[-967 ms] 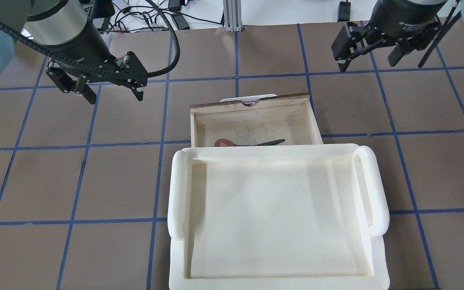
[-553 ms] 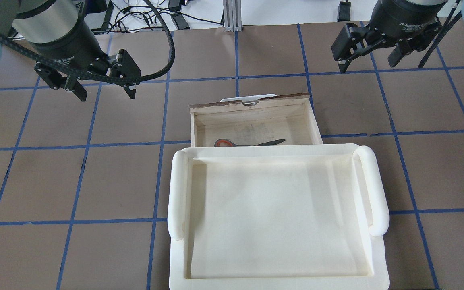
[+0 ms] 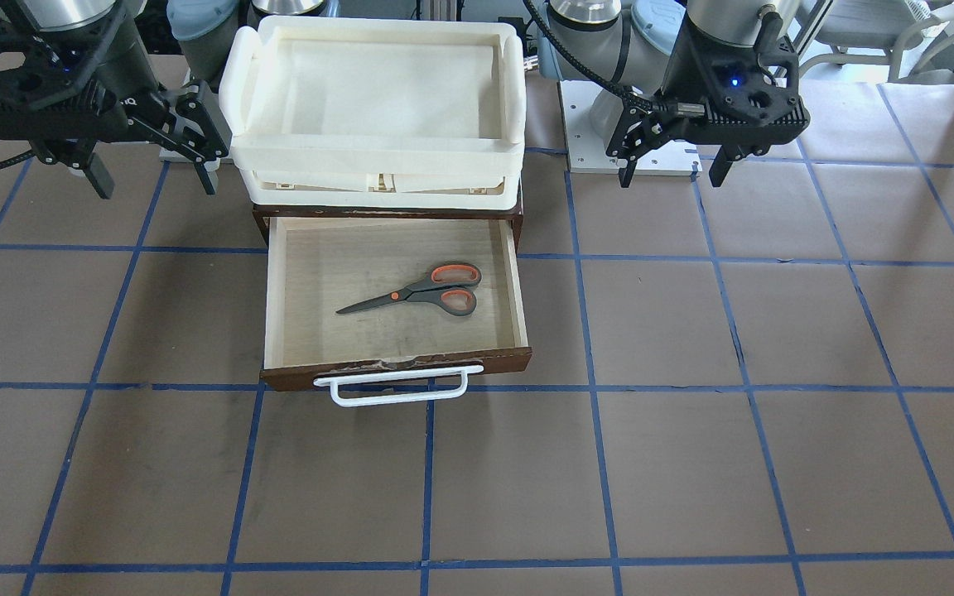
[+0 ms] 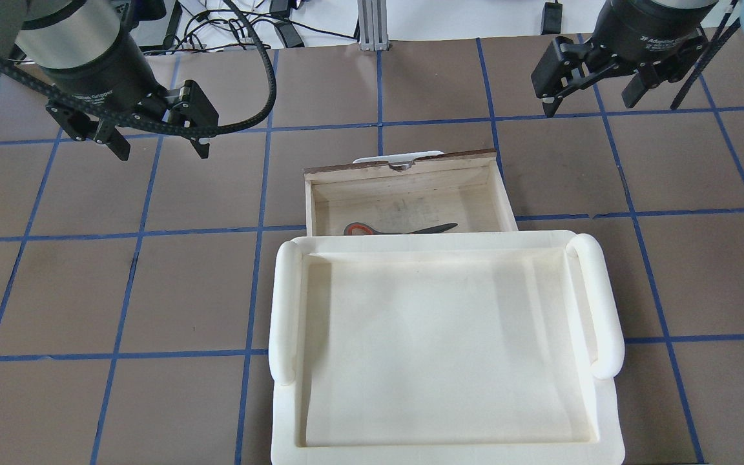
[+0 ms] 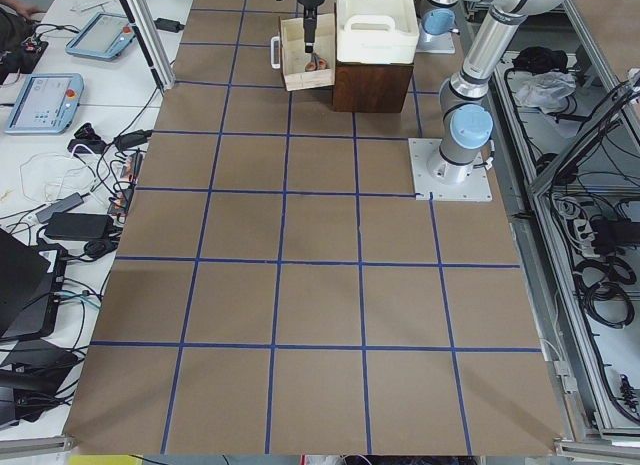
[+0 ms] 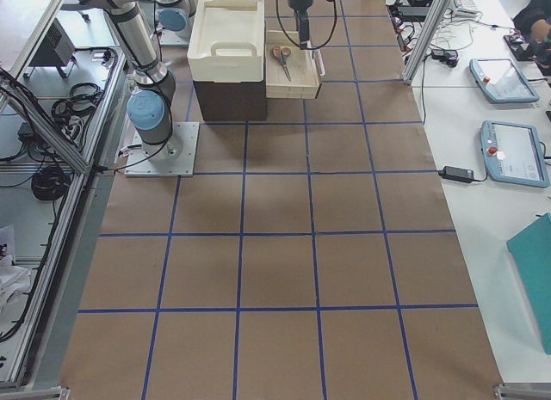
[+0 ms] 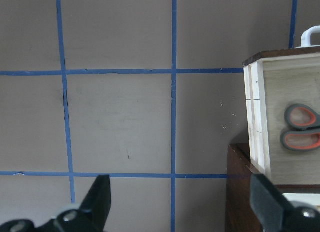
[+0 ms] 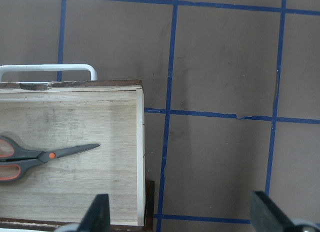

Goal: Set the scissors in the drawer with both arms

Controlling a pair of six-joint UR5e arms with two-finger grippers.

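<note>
Brown matting crossed by blue tape lines covers the table [image 3: 692, 463]. Both arms hang above it, one on either side of the dark cabinet [image 6: 228, 99], with their wrists pointing straight down. The left gripper [image 4: 161, 150] hovers over bare matting off one side of the drawer [image 3: 273, 306], its jaws spread wide and holding nothing. The right gripper [image 4: 588, 103] hovers off the other side, likewise wide apart and empty.

The scissors [image 3: 415, 294] lie flat on the pale floor of the pulled-out drawer, blades closed. Their handles point toward the robot's left and the tips toward its right, clear of the walls.

The front-facing view shows the whole pair and the white bar handle [image 3: 398, 387]. From overhead, the cream tray [image 4: 449, 349] on top of the cabinet hides the nearer loop. The left wrist camera catches only the orange-lined loops, while the right wrist camera shows the blades and pivot.
</note>
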